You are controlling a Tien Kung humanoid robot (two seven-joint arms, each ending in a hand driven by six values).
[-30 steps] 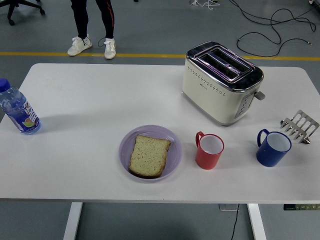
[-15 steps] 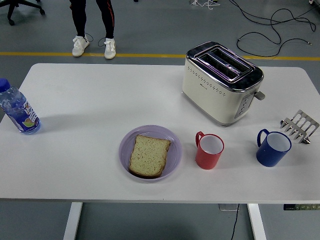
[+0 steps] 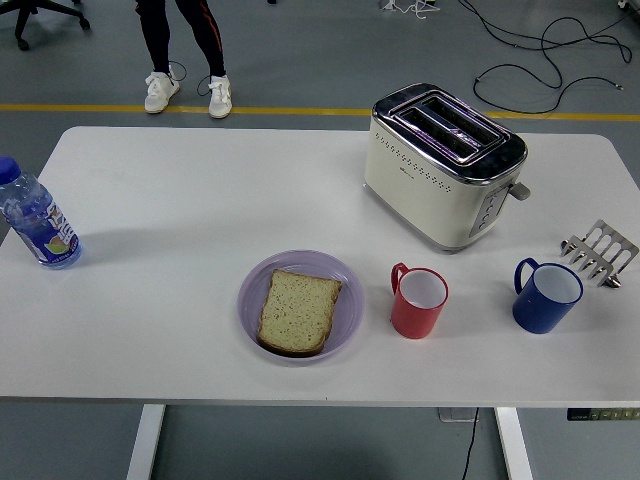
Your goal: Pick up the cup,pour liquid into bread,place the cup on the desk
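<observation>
On the counter [image 3: 180, 210], near its front edge, you had 1 slice of bread [image 3: 298, 311] lying flat in a lilac plate [image 3: 345, 283], with 1 red cup [image 3: 418, 302] upright just beside it on the right, handle turned toward the plate. 1 blue cup [image 3: 545, 295] stood further right, near a metal toast rack [image 3: 600, 251]; 1 cream toaster [image 3: 440, 165] sat behind; 1 water bottle [image 3: 36, 218] at the far left. Neither robot hand was in view, so you could not tell how the fingers stood. Risks, as judged: with 2 cups, you could have taken the wrong one; the red cup stood so close to the plate that a grasp might have nudged it; a tilt begun short of the plate would have spilled onto the counter.
</observation>
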